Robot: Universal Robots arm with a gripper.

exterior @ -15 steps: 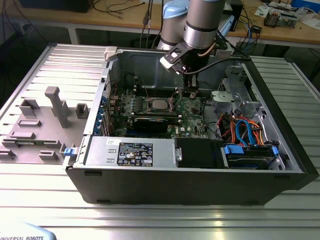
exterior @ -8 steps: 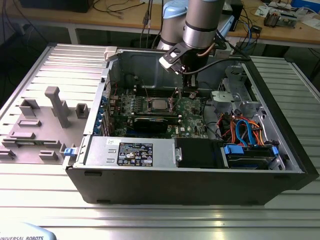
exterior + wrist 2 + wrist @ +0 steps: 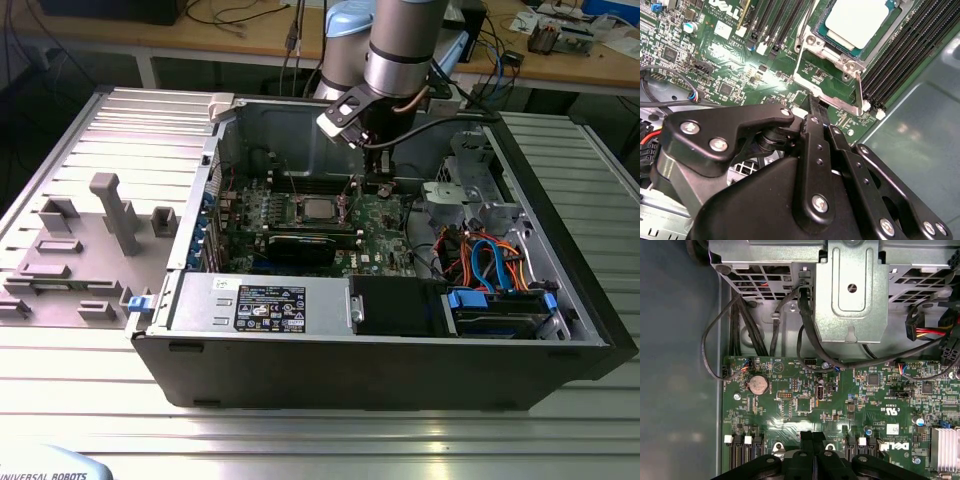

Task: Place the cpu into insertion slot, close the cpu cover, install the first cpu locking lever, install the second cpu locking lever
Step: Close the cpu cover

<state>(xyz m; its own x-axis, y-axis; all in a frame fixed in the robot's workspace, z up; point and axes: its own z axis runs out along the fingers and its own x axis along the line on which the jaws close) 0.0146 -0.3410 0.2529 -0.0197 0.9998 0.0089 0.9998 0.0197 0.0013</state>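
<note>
Gripper [image 3: 814, 102] fingers pressed together, nothing held; tip sits low over the board [image 3: 735, 75] just beside the insertion slot [image 3: 815, 82], on the exterior view's right of it. Cpu [image 3: 856, 17] lies in the slot w/ the cpu cover [image 3: 837, 52] seemingly down around it. We judge lever work is on: push w/ the shut tip on the thin silver lever [image 3: 860, 90] only, slow, clear of the memory slots [image 3: 900, 55]
</note>
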